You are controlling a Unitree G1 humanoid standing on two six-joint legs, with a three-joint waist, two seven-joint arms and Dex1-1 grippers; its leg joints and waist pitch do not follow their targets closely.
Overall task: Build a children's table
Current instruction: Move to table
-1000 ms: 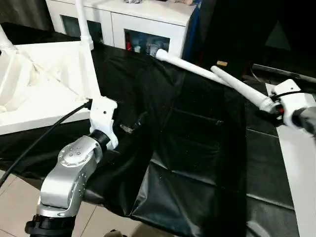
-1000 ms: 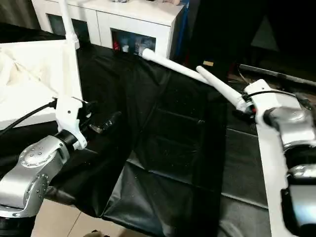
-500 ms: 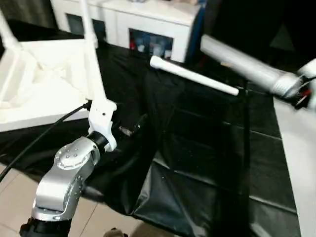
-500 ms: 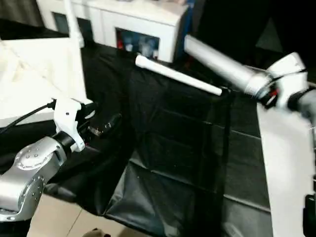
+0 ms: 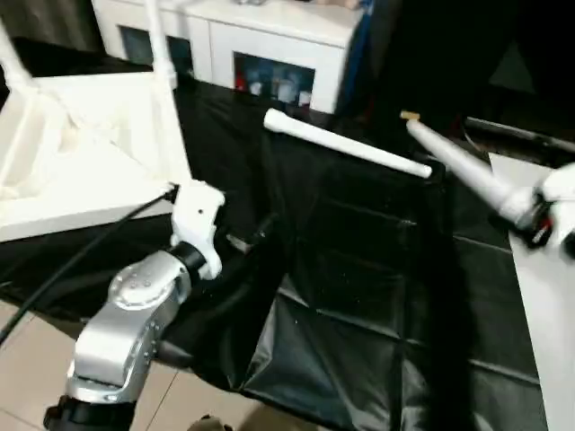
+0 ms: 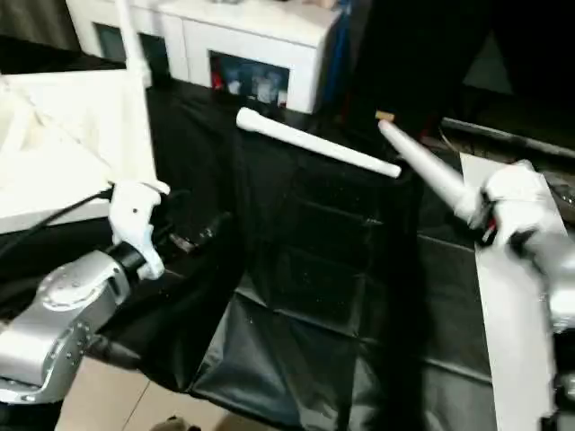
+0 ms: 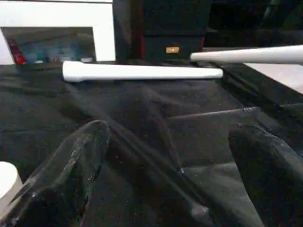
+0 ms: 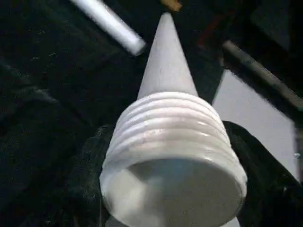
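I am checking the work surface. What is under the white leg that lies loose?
The loose leg lies directly on the black sheet. Whatever is beneath that sheet is covered and cannot be seen.

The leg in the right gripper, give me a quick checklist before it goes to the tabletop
1. Right gripper shut on the held leg at its threaded end: ok.
2. Thread on that end looks whole in the right wrist view: ok.
3. Left gripper open, nothing between its fingers: ok.
4. Spare leg lies flat on the black sheet, apart from the held one: ok.
5. Tabletop upside down with two legs already standing: ok.
6. Free corner socket in reach: cannot tell.
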